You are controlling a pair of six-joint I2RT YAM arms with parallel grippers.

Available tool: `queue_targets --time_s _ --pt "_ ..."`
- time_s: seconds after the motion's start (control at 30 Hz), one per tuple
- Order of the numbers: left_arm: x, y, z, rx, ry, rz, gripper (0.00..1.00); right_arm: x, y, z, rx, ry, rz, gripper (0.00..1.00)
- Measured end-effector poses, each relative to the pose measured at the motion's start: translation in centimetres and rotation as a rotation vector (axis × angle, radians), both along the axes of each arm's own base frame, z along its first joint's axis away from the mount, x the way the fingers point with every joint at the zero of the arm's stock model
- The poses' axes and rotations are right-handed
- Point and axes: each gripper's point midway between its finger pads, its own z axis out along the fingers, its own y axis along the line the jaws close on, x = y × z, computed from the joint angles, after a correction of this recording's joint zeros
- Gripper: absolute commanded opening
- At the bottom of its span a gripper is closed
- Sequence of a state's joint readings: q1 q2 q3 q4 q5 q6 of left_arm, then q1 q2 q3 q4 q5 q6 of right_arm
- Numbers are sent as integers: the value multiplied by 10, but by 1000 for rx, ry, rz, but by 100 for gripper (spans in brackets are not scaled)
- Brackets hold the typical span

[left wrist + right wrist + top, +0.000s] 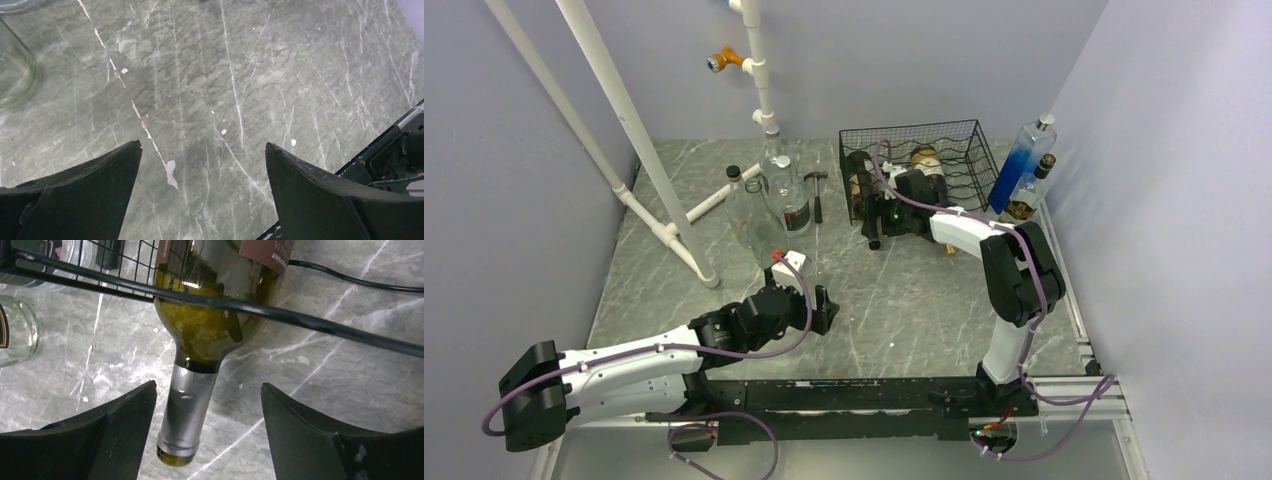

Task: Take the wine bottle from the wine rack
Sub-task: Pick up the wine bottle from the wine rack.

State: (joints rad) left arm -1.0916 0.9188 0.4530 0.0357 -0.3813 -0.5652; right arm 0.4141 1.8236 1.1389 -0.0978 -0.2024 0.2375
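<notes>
Your left arm (624,365) lies low, stretched forward and to the right from its base, and your left gripper (202,147) points forward and only slightly down with its jaws spread wide. Your right arm (1014,270) rises from its base, bends at the elbow and reaches back toward the left, with your right gripper (207,387) tilted downward and its jaws standing apart.

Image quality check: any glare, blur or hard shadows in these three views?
Top view: even, soft light, only faint shadows on the table, all sharp. Left wrist view: marble veins crisp, fingers dark and featureless. Right wrist view: bright reflections on the wine bottle, glass and neck foil alike; no motion blur.
</notes>
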Motion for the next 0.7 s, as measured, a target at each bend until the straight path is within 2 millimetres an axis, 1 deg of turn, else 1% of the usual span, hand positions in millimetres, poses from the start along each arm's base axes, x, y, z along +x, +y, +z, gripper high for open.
queue_targets --time_s 0.33,0.37,0.57,0.6,0.63,0.7 --pt "1 2 -1 7 -2 9 99 14 12 -10 22 -26 -48 68" --pt "1 2 -1 7 -1 9 99 15 12 -10 22 -30 -52 64" --pt "0 3 -4 13 2 10 99 23 16 -12 15 -61 -89 56" --pt "0 3 -5 14 2 9 99 24 16 -11 16 -67 -94 50" --pt "0 3 -5 14 2 9 99 25 16 -11 17 -71 -97 39" --pt "0 3 -4 13 2 9 99 26 17 -10 22 -73 -109 22"
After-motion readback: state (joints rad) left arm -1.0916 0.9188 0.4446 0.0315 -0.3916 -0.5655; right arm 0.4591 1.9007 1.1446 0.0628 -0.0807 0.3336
